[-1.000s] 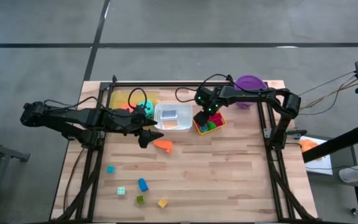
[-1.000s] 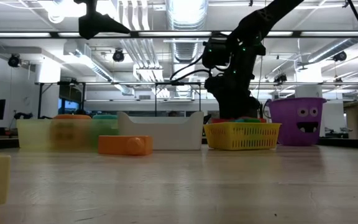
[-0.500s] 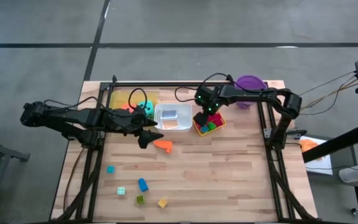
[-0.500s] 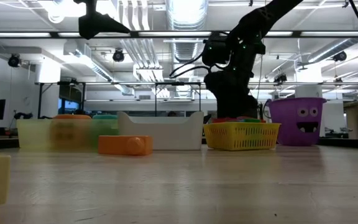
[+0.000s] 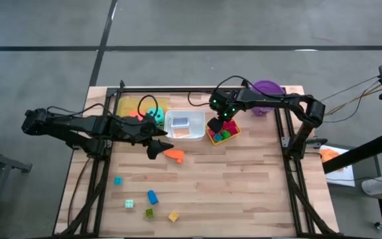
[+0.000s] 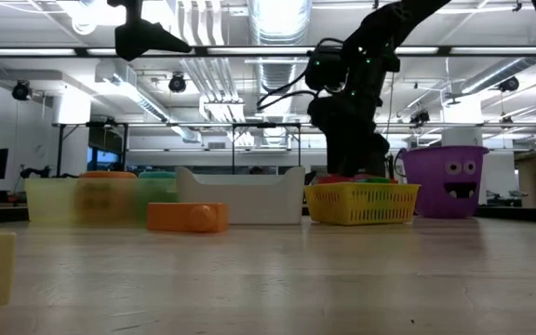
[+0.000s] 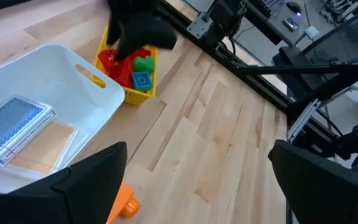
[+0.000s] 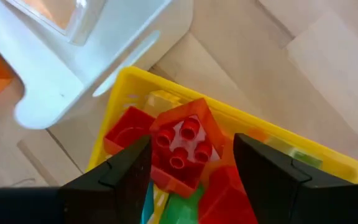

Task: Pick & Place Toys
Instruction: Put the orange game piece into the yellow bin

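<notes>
Since a second ago the right gripper (image 5: 215, 125) has spread its jaws and edged slightly toward 3 o'clock over the yellow basket (image 5: 233, 135); nothing else has shifted. Its jaws stand apart just above a red block (image 8: 180, 146) that lies on the pile in the basket, and nothing is gripped. The left gripper (image 5: 156, 146) hovers at mid-table, jaws wide apart and empty, with an orange block (image 5: 174, 154) on the wood at its 4 o'clock. At 12 o'clock of that block sits the white tray (image 5: 197, 135) holding a blue card (image 7: 11, 123). The teal die (image 5: 157, 115) is in the yellow tray (image 5: 128, 103) at 9 o'clock of the white tray. Five small blocks (image 5: 152, 197) lie scattered near the table's 7 o'clock corner.
</notes>
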Controlling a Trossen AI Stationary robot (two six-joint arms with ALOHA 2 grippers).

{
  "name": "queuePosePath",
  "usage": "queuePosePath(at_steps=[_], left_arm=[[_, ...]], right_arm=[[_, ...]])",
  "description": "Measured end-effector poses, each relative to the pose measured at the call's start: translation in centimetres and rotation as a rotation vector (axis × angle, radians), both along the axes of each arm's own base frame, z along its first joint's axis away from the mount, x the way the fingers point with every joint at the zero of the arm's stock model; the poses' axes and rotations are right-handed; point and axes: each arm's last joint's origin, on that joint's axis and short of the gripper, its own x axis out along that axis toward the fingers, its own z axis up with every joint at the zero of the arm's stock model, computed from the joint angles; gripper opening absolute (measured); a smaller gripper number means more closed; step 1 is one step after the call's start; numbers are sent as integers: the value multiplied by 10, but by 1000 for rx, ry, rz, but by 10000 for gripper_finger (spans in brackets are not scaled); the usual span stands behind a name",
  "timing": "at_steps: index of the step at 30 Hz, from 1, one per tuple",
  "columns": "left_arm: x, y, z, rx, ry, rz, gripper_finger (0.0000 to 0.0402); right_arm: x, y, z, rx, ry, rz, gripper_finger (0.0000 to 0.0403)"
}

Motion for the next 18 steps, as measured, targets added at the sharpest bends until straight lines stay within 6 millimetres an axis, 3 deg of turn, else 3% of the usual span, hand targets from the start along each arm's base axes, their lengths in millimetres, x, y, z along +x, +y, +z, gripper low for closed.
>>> queuePosePath(at_steps=[9, 18], left_arm=[[-3, -1, -5, -54, 59, -69, 391], [-7, -2, -12, -50, 156, -115, 391]], right_arm=[[-17, 18, 41, -31, -74, 34, 223], [-28, 64, 81, -31, -215, 81, 223]])
